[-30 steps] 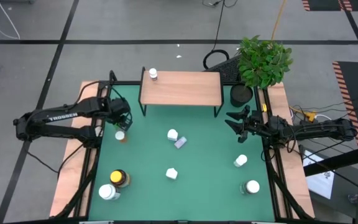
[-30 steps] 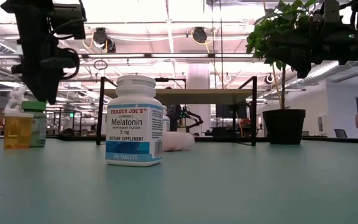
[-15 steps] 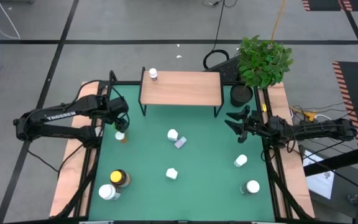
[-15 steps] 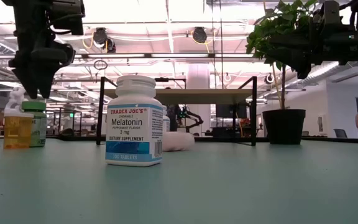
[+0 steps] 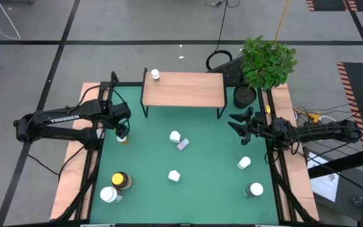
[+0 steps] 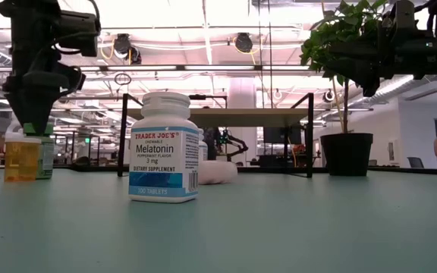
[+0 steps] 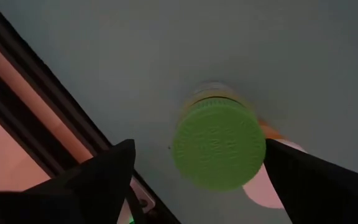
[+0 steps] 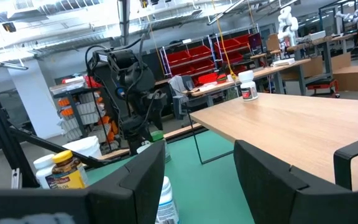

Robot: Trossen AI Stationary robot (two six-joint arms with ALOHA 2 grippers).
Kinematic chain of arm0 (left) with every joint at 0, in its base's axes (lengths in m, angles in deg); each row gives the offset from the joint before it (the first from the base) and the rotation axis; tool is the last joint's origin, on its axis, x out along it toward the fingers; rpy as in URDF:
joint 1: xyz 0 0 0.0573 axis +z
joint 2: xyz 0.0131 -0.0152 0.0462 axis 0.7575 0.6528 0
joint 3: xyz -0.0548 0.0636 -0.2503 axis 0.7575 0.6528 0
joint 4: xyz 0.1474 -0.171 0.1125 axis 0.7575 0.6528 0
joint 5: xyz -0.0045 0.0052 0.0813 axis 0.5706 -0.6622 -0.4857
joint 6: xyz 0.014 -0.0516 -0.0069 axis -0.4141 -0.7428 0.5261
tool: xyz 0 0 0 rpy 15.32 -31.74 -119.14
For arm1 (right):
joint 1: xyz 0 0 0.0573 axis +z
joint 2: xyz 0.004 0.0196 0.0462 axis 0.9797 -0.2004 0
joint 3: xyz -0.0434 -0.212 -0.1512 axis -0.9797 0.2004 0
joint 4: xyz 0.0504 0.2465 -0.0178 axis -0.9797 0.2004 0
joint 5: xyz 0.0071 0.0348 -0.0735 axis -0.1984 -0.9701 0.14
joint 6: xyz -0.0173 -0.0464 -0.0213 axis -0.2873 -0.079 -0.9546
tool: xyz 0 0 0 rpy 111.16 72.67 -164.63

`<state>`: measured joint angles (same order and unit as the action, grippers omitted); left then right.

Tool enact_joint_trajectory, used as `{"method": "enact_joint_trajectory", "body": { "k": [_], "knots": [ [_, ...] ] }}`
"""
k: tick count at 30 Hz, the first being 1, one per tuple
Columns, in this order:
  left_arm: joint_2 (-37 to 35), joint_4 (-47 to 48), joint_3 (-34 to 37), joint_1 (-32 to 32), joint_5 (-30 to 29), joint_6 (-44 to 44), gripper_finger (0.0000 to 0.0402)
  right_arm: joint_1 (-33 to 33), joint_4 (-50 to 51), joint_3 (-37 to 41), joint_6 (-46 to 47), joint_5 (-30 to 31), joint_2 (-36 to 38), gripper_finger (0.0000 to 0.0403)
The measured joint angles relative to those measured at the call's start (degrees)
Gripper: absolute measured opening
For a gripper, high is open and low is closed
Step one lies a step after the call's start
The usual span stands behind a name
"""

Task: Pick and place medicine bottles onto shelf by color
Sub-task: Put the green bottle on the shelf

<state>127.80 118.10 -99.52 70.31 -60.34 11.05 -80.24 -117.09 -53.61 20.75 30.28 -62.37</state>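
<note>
A green-capped bottle (image 7: 219,149) stands upright on the green mat near its left edge. An orange bottle (image 6: 21,158) with a white cap stands right beside it. My left gripper (image 5: 123,129) points down over the green cap and is open, one finger on each side of it. My right gripper (image 5: 235,123) hangs open and level above the mat's right side, with nothing between its fingers. The shelf (image 5: 183,89) stands at the far edge with one white bottle (image 5: 155,75) on its left end.
More bottles are spread over the mat: white ones (image 5: 174,136) (image 5: 174,176) (image 5: 244,162), a lilac one lying down (image 5: 182,145), and an amber yellow-lidded one (image 5: 121,181). A potted plant (image 5: 245,96) stands to the right of the shelf.
My left gripper has opened and sunk a little toward the green-capped bottle, turning slightly, so that its fingers now stand around the cap. The bottles have not moved.
</note>
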Motion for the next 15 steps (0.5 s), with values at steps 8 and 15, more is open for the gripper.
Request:
{"method": "enact_joint_trajectory", "body": {
  "k": [8,15],
  "knots": [
    [0.0,-1.51,0.02,-1.08,0.82,1.14,0.0351,0.0,0.0,-0.01,0.01,-0.01,0.0,0.0188],
    [0.0,-2.76,0.02,-1.19,0.82,1.14,0.0351,0.0,0.55,-0.02,-0.9,-0.02,-0.16,0.0188]
  ]
}}
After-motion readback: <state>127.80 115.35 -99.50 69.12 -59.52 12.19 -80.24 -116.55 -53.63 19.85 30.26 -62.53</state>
